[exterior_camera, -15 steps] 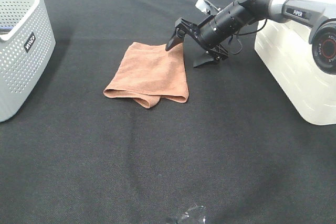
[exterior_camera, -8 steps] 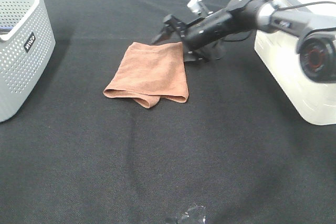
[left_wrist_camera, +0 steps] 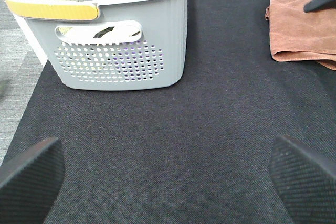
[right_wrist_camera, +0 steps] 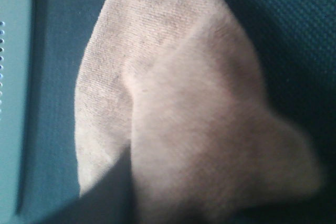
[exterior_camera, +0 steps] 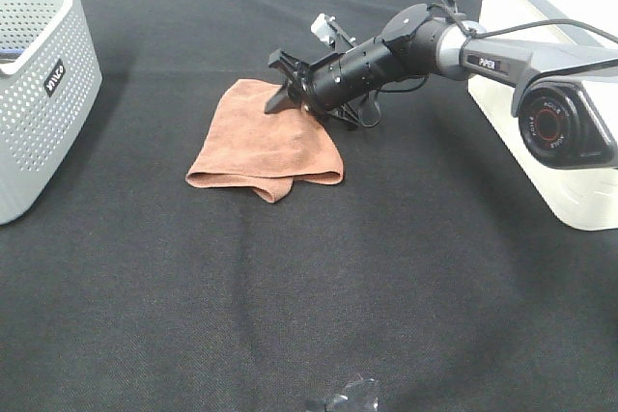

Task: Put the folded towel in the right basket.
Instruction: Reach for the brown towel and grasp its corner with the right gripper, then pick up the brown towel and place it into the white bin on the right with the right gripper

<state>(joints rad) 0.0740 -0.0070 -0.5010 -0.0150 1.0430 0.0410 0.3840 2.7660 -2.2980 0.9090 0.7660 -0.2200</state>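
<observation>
The folded orange-brown towel (exterior_camera: 266, 142) lies on the black table, left of the middle. My right gripper (exterior_camera: 278, 82) reaches across from the right and sits low over the towel's far right corner, which is bunched up against it. Its jaws stand apart, one fingertip above the cloth and one on it. In the right wrist view the blurred towel (right_wrist_camera: 178, 114) fills the picture, with one dark finger (right_wrist_camera: 107, 195) at its edge. The white right basket (exterior_camera: 541, 113) stands at the right edge. My left gripper (left_wrist_camera: 168, 192) is open and empty, its pads (left_wrist_camera: 29, 182) low over bare table.
A grey perforated basket (exterior_camera: 43, 74) stands at the far left; it holds dark and blue items in the left wrist view (left_wrist_camera: 121, 51). A small shiny object (exterior_camera: 348, 398) lies at the table's front edge. The towel also shows in the left wrist view (left_wrist_camera: 304, 30).
My right gripper has moved left and down onto the towel's far right corner. That corner has been pushed inward and bunched. The left gripper's view gives no earlier frame.
</observation>
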